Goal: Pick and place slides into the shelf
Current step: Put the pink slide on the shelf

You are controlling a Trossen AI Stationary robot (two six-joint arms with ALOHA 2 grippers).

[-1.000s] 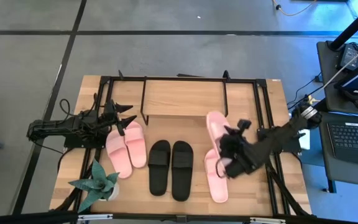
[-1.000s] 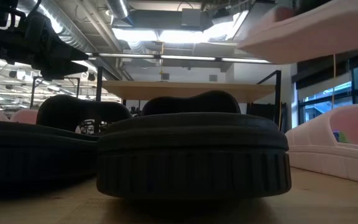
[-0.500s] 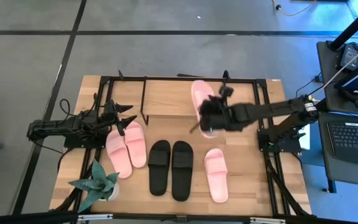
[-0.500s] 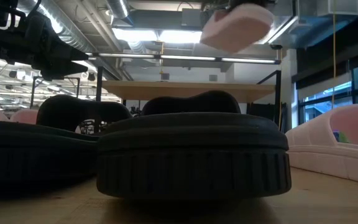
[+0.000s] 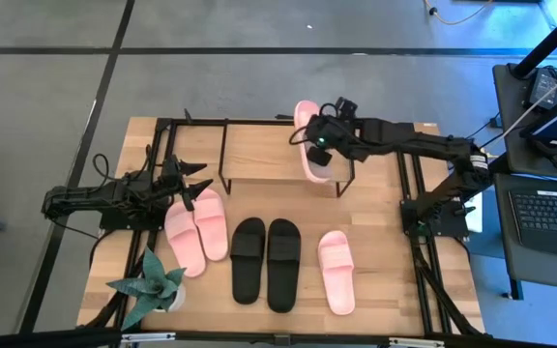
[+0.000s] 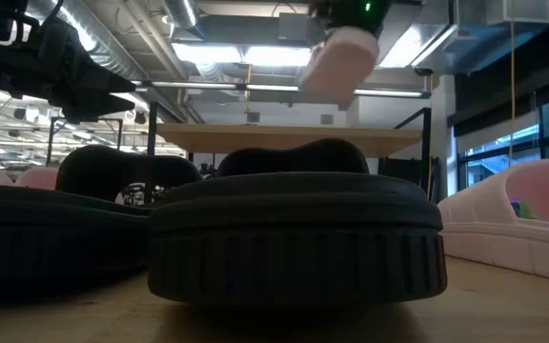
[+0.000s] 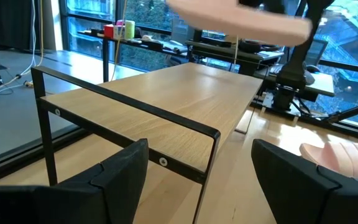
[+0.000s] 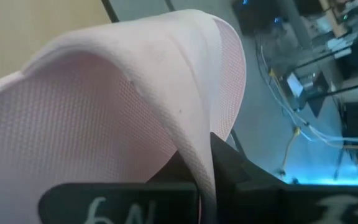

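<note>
Right claw (image 5: 323, 141) pinches strap (wrist view only)

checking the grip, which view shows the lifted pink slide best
The high view: the whole slide shows over the shelf, held by the right end effector. Low view shows its sole overhead, left wrist a blurred underside, right wrist only its strap.

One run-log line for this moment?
right claw: shut on pink slide, held above shelf | left claw: open, waiting beside pink pair | black pair: on table
</note>
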